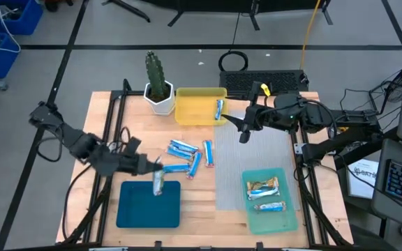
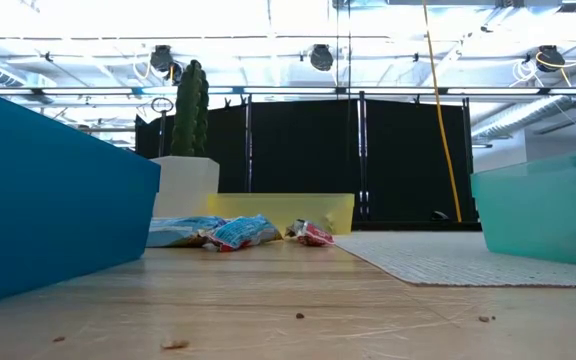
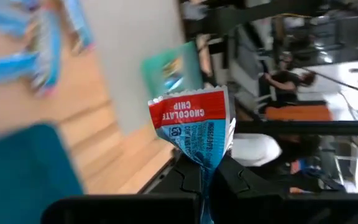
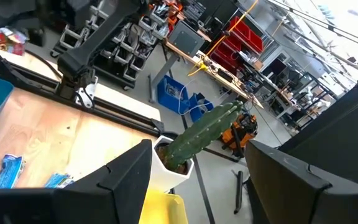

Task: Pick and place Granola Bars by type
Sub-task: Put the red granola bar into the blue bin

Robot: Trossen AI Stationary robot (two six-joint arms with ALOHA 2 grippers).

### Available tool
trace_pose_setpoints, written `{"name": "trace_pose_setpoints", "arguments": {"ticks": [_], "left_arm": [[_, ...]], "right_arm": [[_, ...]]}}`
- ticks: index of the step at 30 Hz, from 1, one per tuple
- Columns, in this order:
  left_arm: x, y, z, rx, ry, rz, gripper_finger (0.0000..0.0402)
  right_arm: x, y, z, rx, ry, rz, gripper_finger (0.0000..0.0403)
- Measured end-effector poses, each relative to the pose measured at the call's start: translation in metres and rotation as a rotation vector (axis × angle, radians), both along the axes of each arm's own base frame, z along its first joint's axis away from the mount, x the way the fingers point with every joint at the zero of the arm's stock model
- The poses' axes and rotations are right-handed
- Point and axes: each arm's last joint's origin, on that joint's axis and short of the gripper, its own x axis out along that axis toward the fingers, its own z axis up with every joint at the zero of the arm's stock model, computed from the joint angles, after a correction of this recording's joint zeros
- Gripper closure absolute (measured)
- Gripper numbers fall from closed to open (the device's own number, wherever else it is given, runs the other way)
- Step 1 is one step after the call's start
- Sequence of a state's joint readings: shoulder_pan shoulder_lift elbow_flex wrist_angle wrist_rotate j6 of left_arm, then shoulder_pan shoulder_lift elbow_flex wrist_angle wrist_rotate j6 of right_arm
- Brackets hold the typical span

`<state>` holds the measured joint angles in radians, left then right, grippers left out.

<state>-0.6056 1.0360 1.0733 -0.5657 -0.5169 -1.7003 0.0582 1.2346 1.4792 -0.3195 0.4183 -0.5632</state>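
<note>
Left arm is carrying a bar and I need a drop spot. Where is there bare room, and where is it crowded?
The dark teal tray is bare under the left gripper, which holds a bar. The grey mat between yellow tray and light teal tray is open. Crowded: loose blue bars mid-table.

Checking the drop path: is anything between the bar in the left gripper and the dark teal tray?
Nothing visible. The left gripper holds the bar right at the far rim of the dark teal tray, whose floor looks bare; the loose bars lie beyond it.
</note>
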Motion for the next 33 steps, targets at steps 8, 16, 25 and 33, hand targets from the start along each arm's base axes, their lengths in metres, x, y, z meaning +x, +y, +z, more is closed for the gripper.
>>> {"name": "trace_pose_setpoints", "arguments": {"ticks": [8,16,25,33], "left_arm": [[-0.015,-0.034,-0.031,-0.121,0.257,0.002,0.0393],[-0.027,-0.049,-0.057,-0.148,0.388,0.015,0.0393],[-0.033,-0.058,-0.101,-0.212,0.420,-0.057,0.0393],[-0.038,-0.052,-0.137,-0.202,0.476,-0.059,0.0393]], "right_arm": [[0.000,0.000,0.000,0.002,-0.001,0.000,0.0151],[0.000,0.000,0.001,0.050,-0.025,-0.004,0.0151],[0.000,0.000,0.000,0.051,-0.021,-0.004,0.0151],[0.003,0.000,-0.008,0.049,0.002,-0.005,0.0151]]}}
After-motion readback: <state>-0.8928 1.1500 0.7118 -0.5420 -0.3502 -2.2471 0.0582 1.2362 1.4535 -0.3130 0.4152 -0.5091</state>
